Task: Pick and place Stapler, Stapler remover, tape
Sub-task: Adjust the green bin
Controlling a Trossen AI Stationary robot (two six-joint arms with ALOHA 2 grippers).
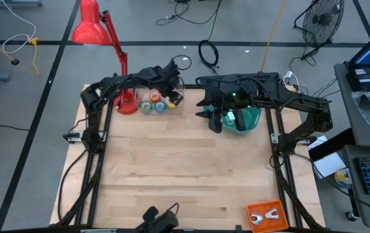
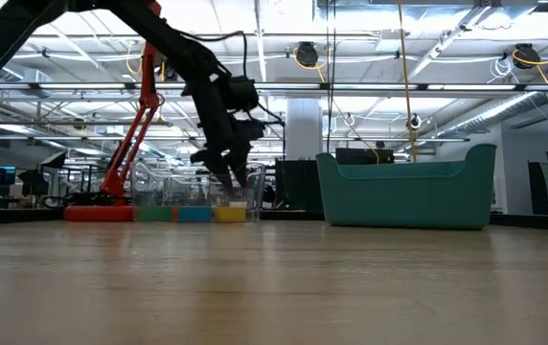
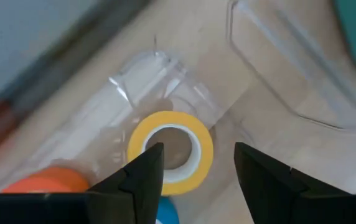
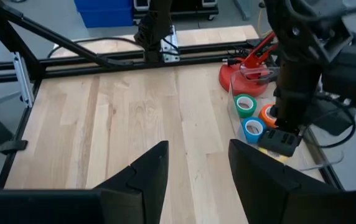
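Workshop floor with cables surrounds a pale wooden table [image 1: 172,168] seen from above, with both dark arms reaching over its far edge. A red lamp [image 1: 97,32] stands at the far left corner. A teal bin [image 1: 246,121] sits under the right arm, whose claw [image 4: 193,171] hangs open and empty, waiting.

A clear tray [image 3: 159,81] lies beside the lamp's base and holds the tape. The left claw [image 3: 196,165] hangs directly above this tray with its fingers spread apart, gripping nothing. The yellow roll [image 3: 170,149] lies flat right below it, between the two fingertips in the wrist view. The orange roll [image 3: 44,180] sits off to one side of the claw, and the blue roll [image 4: 251,129] and green roll [image 4: 246,104] lie just beyond.

Each roll looks light and stiff, with a smooth, likely slippery outer band (a hard squeeze should not hurt it). Best hold is probably across the outer rim, or one finger through the pale centre. No stapler or remover is clearly identifiable.
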